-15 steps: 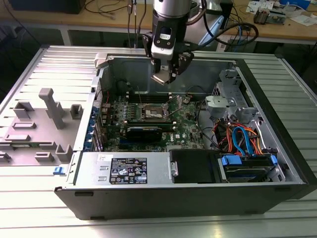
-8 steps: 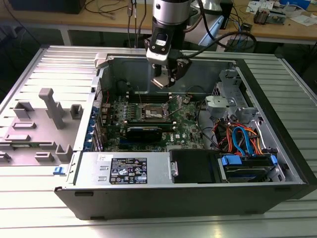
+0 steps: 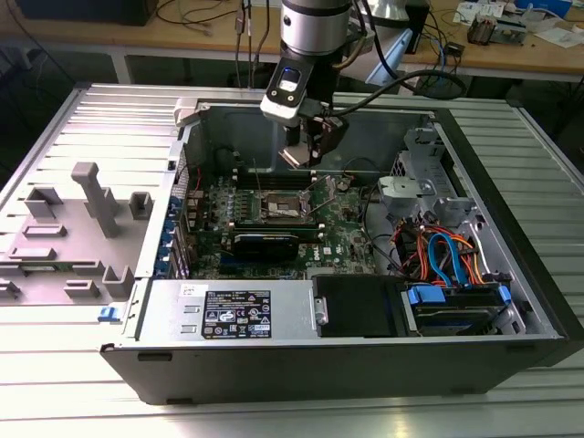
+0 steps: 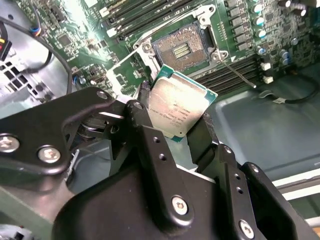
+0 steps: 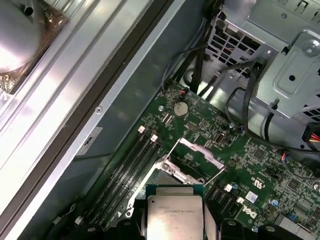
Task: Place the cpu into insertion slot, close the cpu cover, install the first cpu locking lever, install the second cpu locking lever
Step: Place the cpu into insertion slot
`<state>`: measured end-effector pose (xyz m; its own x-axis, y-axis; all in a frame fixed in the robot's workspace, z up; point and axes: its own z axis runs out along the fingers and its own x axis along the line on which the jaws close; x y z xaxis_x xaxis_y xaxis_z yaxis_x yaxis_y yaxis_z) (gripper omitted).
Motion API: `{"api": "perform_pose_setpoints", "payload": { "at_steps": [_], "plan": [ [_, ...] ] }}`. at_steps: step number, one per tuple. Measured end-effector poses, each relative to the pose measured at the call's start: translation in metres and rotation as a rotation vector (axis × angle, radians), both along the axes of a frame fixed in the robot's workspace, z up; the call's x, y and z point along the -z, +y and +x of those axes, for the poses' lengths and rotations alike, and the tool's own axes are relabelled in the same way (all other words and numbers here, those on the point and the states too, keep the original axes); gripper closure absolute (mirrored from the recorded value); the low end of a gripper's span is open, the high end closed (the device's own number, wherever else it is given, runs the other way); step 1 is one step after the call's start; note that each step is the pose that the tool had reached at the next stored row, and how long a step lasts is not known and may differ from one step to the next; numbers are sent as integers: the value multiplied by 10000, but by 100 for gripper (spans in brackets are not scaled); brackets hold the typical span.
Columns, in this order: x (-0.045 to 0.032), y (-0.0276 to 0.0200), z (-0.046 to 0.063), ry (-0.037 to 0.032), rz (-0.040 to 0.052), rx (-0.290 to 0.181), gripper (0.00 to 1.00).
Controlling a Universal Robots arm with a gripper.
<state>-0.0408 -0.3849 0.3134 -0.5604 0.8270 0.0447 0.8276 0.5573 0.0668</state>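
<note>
My gripper [image 3: 301, 155] hangs inside the open computer case, shut on the cpu [image 4: 177, 107], a small square chip with a dull silver top. In both wrist views the black fingers [image 4: 145, 107] clamp two opposite edges of the cpu [image 5: 175, 215]. It is held tilted, a short way above the green board and apart from it. The insertion slot [image 4: 182, 47] lies just beyond it, its dark centre bare. The cpu cover [image 5: 200, 152], a thin silver frame, stands swung up at the slot's right side in the exterior view. A thin wire locking lever [image 4: 239, 74] lies swung out beside the slot.
Long black memory slots [image 5: 132, 165] run beside the socket. A metal drive cage [image 3: 415, 182] and coloured cables [image 3: 447, 255] fill the case at the exterior view's right. The case wall [image 3: 301, 123] rises behind the gripper. A grey fixture [image 3: 91, 210] sits on the table at the left.
</note>
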Motion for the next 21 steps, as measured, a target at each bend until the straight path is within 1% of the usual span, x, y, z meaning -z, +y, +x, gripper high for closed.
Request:
{"api": "perform_pose_setpoints", "payload": {
  "at_steps": [16,19,21],
  "plan": [
    [7,1,-3,-3,3,107,46],
    [36,0,-4,-1,0,458,46],
    [80,0,-3,4,-2,885,46]
  ]
}}
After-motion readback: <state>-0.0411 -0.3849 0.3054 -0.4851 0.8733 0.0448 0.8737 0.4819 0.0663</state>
